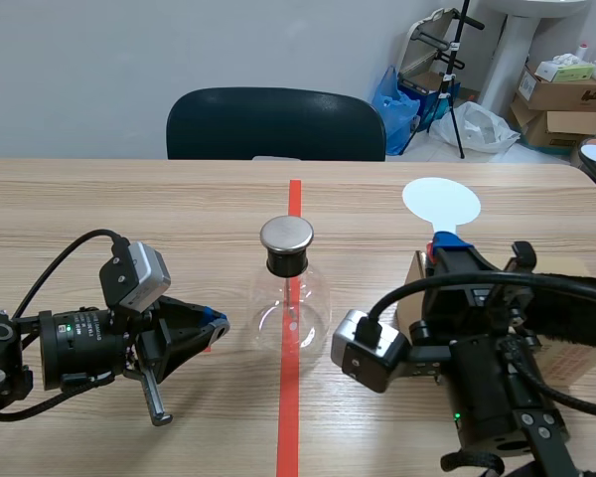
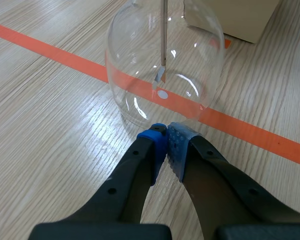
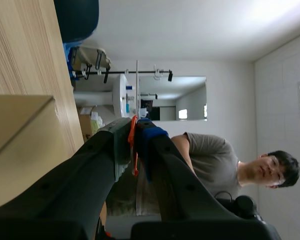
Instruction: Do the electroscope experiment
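The left gripper [image 2: 166, 131] lies low on the table [image 1: 129, 209] with its fingers pressed together, the blue pads meeting and nothing between them. Its tips point at the foot of the glass flask [image 1: 290, 303] and sit just beside the curved wall; whether they touch the glass cannot be told. The flask stands upright on the orange tape line [image 1: 290, 397], capped by a round metal disc [image 1: 286, 235], with a thin rod [image 2: 163, 35] hanging inside it.

The right gripper [image 1: 445, 248] is clamped on the orange handle of a white round paddle [image 1: 440, 202], which is held level in front of it, well off the table and apart from the disc. Just beside this gripper sits a cardboard box [image 1: 566, 358], its near corner close to the flask, with a narrow strip of bare wood between them. Beyond the flask, plain wood runs to the table's far edge, where a dark chair [image 1: 275, 124] stands.
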Available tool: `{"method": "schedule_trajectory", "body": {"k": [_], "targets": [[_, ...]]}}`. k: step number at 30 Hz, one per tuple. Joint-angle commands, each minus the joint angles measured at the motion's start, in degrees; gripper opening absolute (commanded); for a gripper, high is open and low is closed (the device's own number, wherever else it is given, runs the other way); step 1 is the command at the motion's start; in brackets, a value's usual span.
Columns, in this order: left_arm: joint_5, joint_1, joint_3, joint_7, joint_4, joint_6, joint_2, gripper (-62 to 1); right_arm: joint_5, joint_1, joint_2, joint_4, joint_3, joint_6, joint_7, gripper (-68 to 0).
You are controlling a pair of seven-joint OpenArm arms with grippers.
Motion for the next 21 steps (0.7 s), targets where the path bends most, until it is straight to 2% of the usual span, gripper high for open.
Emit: {"method": "schedule_trajectory", "body": {"k": [1, 6, 11, 15, 21], "targets": [[-0.79, -0.28, -0.15, -0.76, 1.01, -0.11, 0.13, -56.8, -0.26, 0.7, 0.15, 0.57, 0.07, -0.61, -1.38, -66.5], [-0.79, -0.28, -0.15, -0.76, 1.01, -0.11, 0.13, -56.8, -0.26, 0.7, 0.15, 0.57, 0.13, -0.61, -4.39, -66.5], [-0.79, -0.28, -0.15, -0.79, 1.01, -0.11, 0.13, -56.8, -0.28, 0.7, 0.15, 0.57, 0.13, -0.61, -3.85, -66.5], [-0.79, -0.28, -0.15, -0.79, 1.01, -0.11, 0.13, -56.8, -0.28, 0.7, 0.15, 0.57, 0.13, -0.61, 0.13, -66.5], [-0.79, -0.28, -0.15, -0.79, 1.01, -0.11, 0.13, -56.8, -0.28, 0.7, 0.15, 0.57, 0.13, -0.61, 8.72, -66.5]]}}
